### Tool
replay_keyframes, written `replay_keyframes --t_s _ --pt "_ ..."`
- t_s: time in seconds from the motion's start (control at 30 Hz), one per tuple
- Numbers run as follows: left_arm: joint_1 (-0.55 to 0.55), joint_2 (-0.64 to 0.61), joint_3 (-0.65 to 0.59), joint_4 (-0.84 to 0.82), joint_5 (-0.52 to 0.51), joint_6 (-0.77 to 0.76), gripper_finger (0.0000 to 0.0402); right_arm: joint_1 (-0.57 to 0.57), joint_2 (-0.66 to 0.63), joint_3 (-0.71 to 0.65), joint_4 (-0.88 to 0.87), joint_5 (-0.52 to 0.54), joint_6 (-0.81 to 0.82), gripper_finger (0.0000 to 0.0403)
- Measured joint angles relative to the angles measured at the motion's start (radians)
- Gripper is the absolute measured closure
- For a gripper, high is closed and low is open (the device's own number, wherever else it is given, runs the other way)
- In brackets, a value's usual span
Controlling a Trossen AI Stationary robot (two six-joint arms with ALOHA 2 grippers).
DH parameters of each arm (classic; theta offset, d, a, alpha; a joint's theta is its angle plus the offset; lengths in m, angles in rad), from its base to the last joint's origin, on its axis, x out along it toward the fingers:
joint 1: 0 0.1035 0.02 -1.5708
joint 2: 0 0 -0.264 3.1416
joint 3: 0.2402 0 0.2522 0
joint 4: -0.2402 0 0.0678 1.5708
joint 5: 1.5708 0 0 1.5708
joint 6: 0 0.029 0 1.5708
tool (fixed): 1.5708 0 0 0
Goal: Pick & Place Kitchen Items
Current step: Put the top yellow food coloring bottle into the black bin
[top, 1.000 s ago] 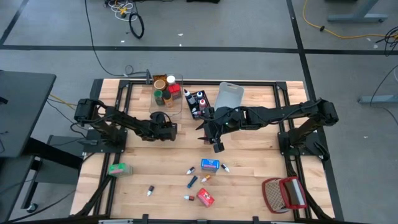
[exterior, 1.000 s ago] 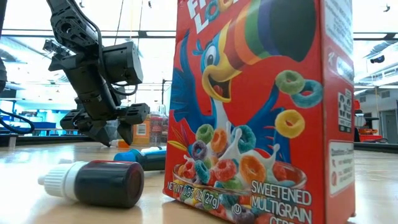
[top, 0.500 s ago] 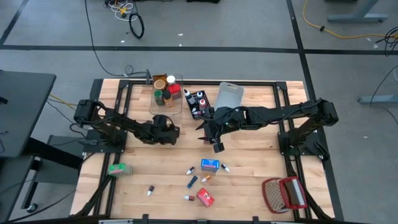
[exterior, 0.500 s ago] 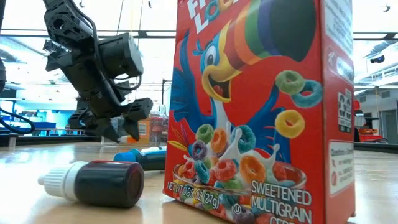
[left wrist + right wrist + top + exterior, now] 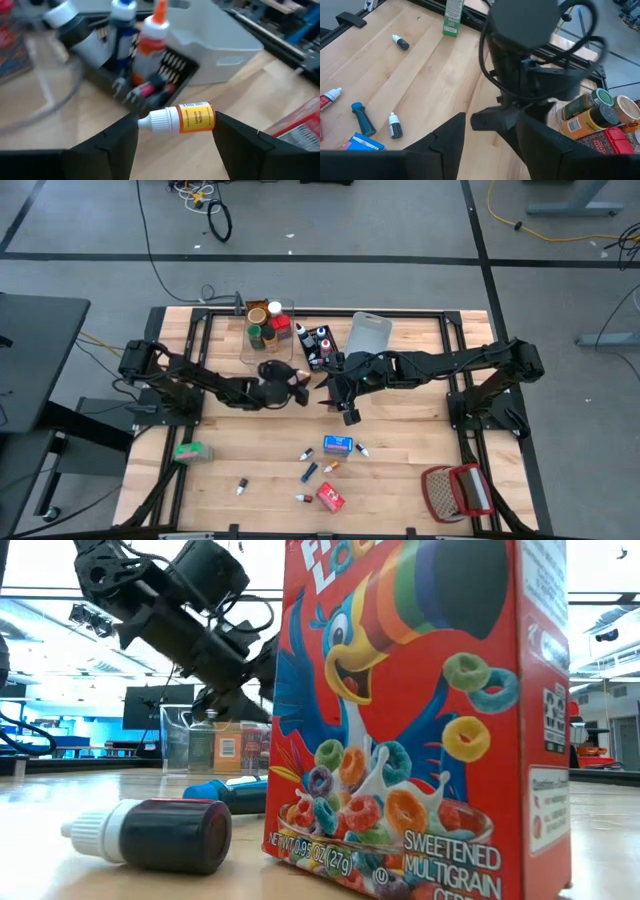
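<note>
Wooden table [image 5: 420,460], bins at 12 o'clock: clear bin [image 5: 268,330] holds jars and cans (green, orange, red lids), black bin [image 5: 318,348] holds small bottles and tubes, grey-blue bin [image 5: 368,333] sits just beside it. Left gripper [image 5: 175,122] clamped on a yellow food-colouring tube [image 5: 182,119], near the black bin. Right gripper [image 5: 347,413] at centre, fingers apart, nothing between them. Loose items at 6 o'clock: blue box [image 5: 337,444], red box [image 5: 331,499], tiny tubes. Wire basket [image 5: 458,492] at 4 o'clock.

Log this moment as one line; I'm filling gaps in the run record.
left pincer: holding yellow food-colouring tube, near black bin | right pincer: empty, waiting mid-table
</note>
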State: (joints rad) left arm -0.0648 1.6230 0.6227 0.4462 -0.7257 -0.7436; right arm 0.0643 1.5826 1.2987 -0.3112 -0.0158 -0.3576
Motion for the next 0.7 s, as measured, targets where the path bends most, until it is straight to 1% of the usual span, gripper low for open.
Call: replay_keyframes --t_s 0.13,0.27,0.4,0.53,0.7 --pt "0.025 0.0 0.054 0.0 0.046 0.121 0.0158 0.0 0.0 0.0 0.0 0.0 0.0 0.0215" --pt "0.053 0.0 0.112 0.0 0.071 0.258 0.0151 0.0 0.0 0.0 0.0 0.0 0.0 0.0215" --pt "0.099 0.0 0.155 -0.025 0.148 0.437 0.0153 0.0 0.0 0.0 0.0 0.0 0.0 0.0215" --pt "0.166 0.0 0.166 -0.045 0.231 0.492 0.0155 0.0 0.0 0.0 0.0 0.0 0.0 0.0215" --pt "0.268 0.0 0.166 -0.081 0.394 0.511 0.0152 0.0 0.0 0.0 0.0 0.0 0.0 0.0215"
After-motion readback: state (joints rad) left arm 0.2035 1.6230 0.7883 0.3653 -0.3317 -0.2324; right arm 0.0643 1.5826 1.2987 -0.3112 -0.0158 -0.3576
